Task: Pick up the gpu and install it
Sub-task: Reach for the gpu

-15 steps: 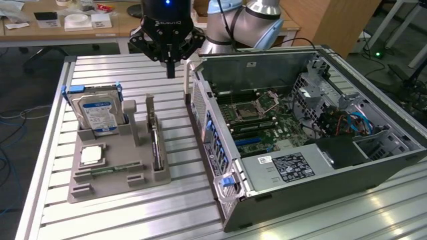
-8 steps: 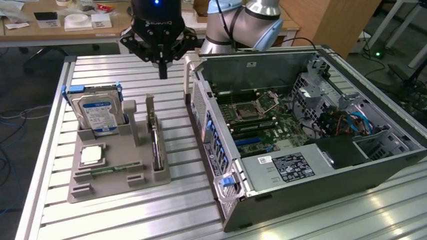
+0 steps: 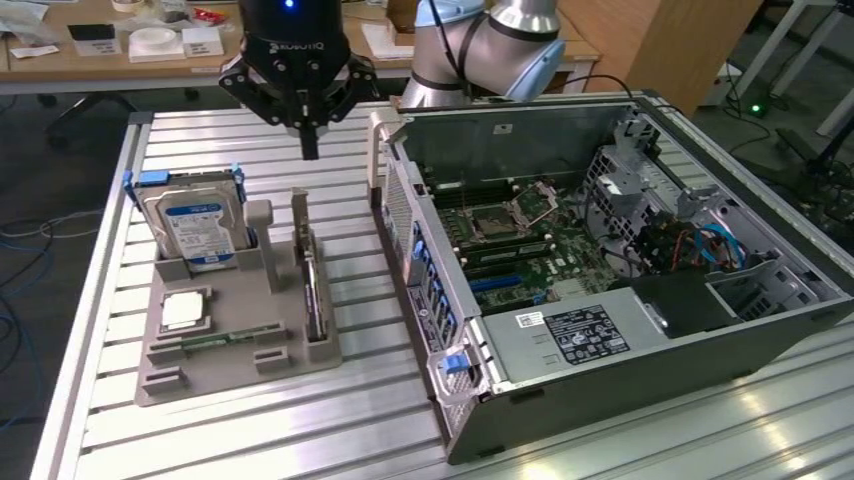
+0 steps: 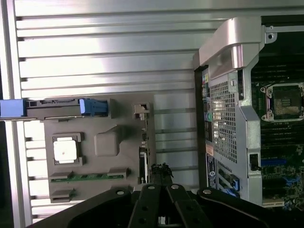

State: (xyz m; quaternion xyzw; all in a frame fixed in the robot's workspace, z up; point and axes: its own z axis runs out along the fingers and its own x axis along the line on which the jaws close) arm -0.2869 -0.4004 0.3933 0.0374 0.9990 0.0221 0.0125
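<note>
Hovering closed and empty, the hand (image 3: 310, 150) floats above the gpu (image 3: 312, 290) in exterior view; wrist view gives the card's thin edge beside it.

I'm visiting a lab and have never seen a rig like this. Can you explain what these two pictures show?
This is one robot arm with a gripper at its end. One picture comes from a camera off the arm, the other from a camera on the wrist, looking down past the fingers. On the slatted metal table sits a grey tray holding computer parts: a hard drive standing upright, the gpu, a dark card on its edge, a square silver chip and a green memory stick. Beside it stands an open computer case. The fingers are shut and hold nothing; the gripper hangs above the tray, nearest the gpu.
</note>
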